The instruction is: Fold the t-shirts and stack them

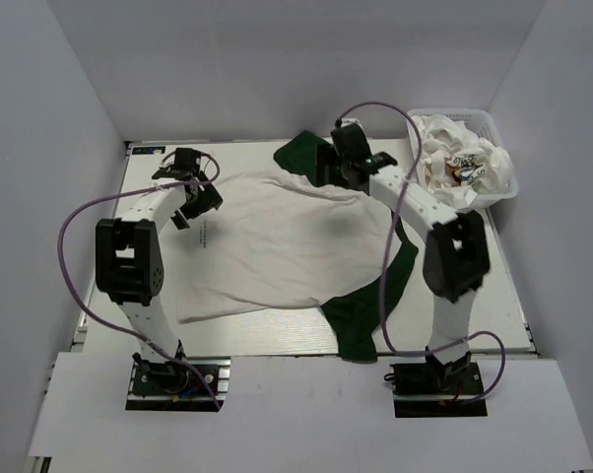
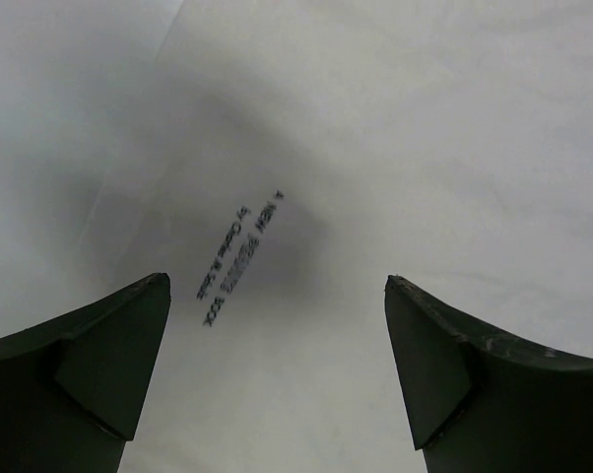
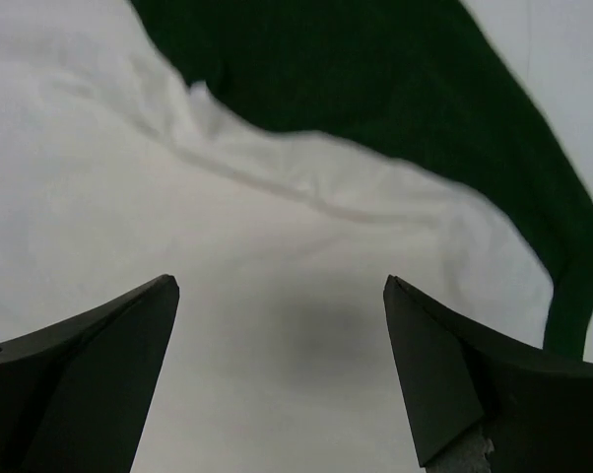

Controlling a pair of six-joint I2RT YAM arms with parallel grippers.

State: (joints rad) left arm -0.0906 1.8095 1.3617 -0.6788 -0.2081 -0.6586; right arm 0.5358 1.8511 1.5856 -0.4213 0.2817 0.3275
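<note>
Spread t-shirt (image 1: 287,246): white, lying opened out flat across the middle of the tabletop (image 1: 494,286), with some wrinkles.
Sleeves: dark green; one (image 1: 301,158) at the shirt's 12 o'clock edge, the other (image 1: 361,315) at its 5 o'clock corner, partly folded on itself.
Writing (image 2: 239,258): two short lines of small black print on the white cloth, at the shirt's 9 o'clock side. The top line seems to begin "A NEW"; the rest is too blurred to read. No brand mark is legible.
Left gripper (image 2: 277,281): jaws spread wide with nothing between them, poised over the printed patch of the shirt; it does not touch the cloth.
Right gripper (image 3: 280,281): jaws spread wide, holding nothing, above white cloth just beside the 12 o'clock green sleeve.
Basket (image 1: 454,114): white plastic lattice, at the tabletop's 2 o'clock corner.
Other t-shirts (image 1: 454,148): crumpled white cloth heaped in the basket, a small colourful print showing; that print is too small to read.
</note>
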